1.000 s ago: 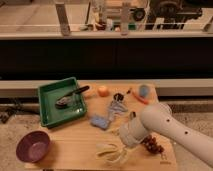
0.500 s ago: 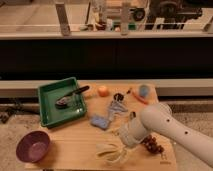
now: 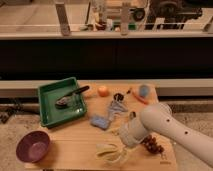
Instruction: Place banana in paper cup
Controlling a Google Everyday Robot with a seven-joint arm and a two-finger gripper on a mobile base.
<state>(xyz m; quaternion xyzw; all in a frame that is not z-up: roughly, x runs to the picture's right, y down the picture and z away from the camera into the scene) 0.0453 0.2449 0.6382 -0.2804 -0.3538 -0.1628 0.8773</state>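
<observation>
The pale-yellow banana [image 3: 110,152] lies on the wooden table [image 3: 75,135] near its front edge, in the middle. My white arm [image 3: 167,127] reaches in from the right. Its gripper [image 3: 121,141] is high over the right end of the banana, not touching it. I cannot make out the paper cup; it may be hidden behind the arm.
A green tray [image 3: 48,114] holding a dark utensil sits at the left. A purple bowl [image 3: 32,146] is at the front left. An orange fruit [image 3: 102,91], a light-blue cup [image 3: 144,90] and a carrot [image 3: 140,98] are at the back. A blue cloth [image 3: 98,121] lies mid-table and dark grapes [image 3: 153,144] at the front right.
</observation>
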